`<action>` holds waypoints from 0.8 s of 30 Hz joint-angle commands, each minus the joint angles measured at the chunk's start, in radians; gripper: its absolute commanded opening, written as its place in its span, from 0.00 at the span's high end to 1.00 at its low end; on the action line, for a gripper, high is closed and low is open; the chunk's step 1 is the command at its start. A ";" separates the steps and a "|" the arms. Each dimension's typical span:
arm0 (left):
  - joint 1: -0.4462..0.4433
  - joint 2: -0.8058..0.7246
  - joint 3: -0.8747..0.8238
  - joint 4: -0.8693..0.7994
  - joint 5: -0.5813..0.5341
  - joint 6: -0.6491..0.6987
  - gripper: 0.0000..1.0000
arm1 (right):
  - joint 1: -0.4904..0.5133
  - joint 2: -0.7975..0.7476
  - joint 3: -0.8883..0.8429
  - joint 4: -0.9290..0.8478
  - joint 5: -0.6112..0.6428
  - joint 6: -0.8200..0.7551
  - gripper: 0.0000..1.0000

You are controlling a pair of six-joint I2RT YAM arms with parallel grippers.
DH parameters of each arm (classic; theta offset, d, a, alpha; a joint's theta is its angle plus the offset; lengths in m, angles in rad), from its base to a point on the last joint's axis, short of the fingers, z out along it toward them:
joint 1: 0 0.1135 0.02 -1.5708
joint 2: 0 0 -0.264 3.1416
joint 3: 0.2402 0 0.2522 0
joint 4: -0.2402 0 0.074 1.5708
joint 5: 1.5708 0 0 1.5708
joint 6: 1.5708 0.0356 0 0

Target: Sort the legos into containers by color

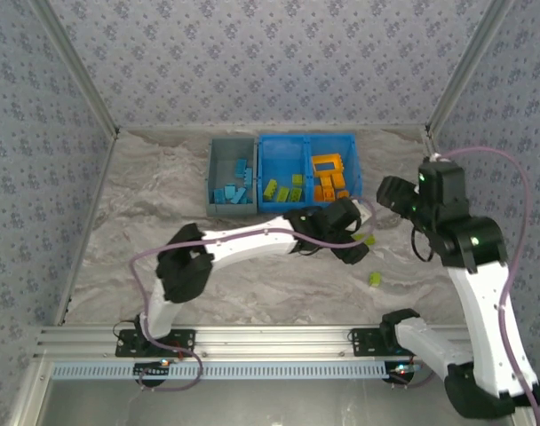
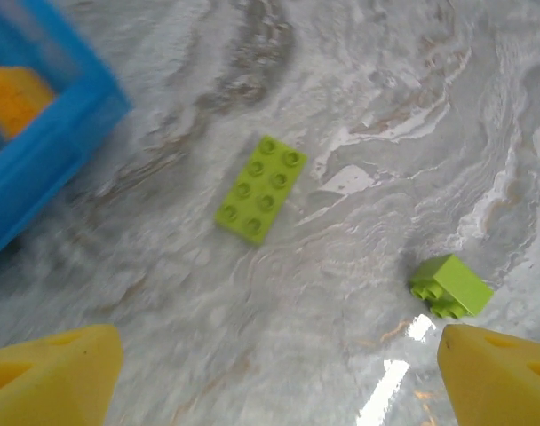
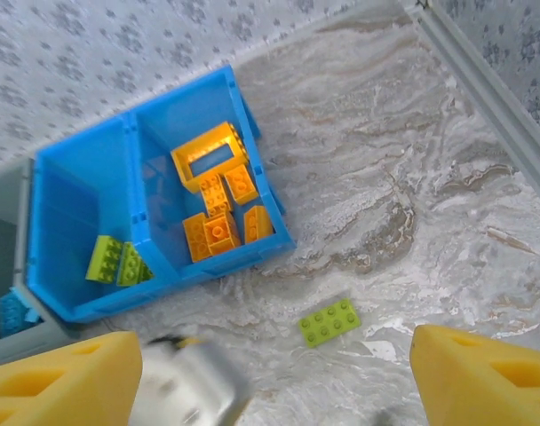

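Left gripper [image 2: 279, 377] spread wide, empty, fingertips cropped low. Bright blue bin [image 2: 48, 151] blurred, cut off at the edge. Flat lime brick [image 2: 262, 188] just beside that bin, ahead of the gripper; tipped lime brick [image 2: 451, 286] farther off.

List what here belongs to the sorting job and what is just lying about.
Job:
- flat lime green brick, loose on the table
- smaller lime green brick, loose
- blue bricks in the grey-blue bin
- green bricks and orange bricks in the bright blue bin

Not the job:
- aluminium rail
- patterned walls
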 commanded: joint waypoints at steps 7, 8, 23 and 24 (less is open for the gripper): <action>0.037 0.334 0.395 -0.146 0.111 0.269 0.07 | -0.008 -0.223 -0.075 -0.091 -0.136 0.090 0.18; 0.043 0.352 0.413 -0.152 0.118 0.269 0.07 | -0.009 -0.232 -0.074 -0.106 -0.140 0.097 0.18; 0.037 0.561 0.653 -0.236 0.073 0.300 0.19 | -0.008 -0.276 -0.128 -0.124 -0.215 0.108 0.21; 0.035 0.570 0.663 -0.245 0.066 0.303 0.24 | -0.008 -0.275 -0.125 -0.124 -0.215 0.108 0.21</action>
